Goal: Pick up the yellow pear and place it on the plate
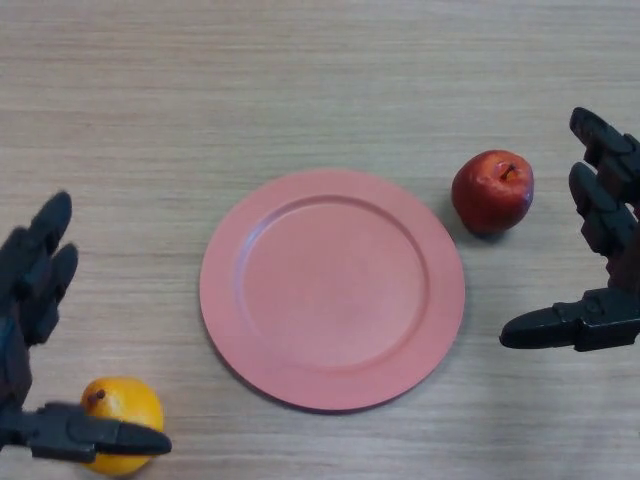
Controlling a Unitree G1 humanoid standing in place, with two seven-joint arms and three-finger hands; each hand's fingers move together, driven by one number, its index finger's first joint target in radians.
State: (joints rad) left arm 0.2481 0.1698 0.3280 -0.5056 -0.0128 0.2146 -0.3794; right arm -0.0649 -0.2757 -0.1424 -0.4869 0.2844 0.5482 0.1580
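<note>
A yellow pear (120,405) with a small brown stem lies on the wooden table at the lower left. My left hand (30,290) hovers open over it, fingers stretched above it and the thumb (95,437) crossing its front; the pear lies beneath the thumb, not gripped. The pink round plate (225,300) lies empty in the middle, to the right of the pear. My right hand (605,215) hovers open at the right edge, thumb pointing left.
A red apple (492,191) stands just right of the plate's upper rim, between the plate and my right hand. The table is light wood.
</note>
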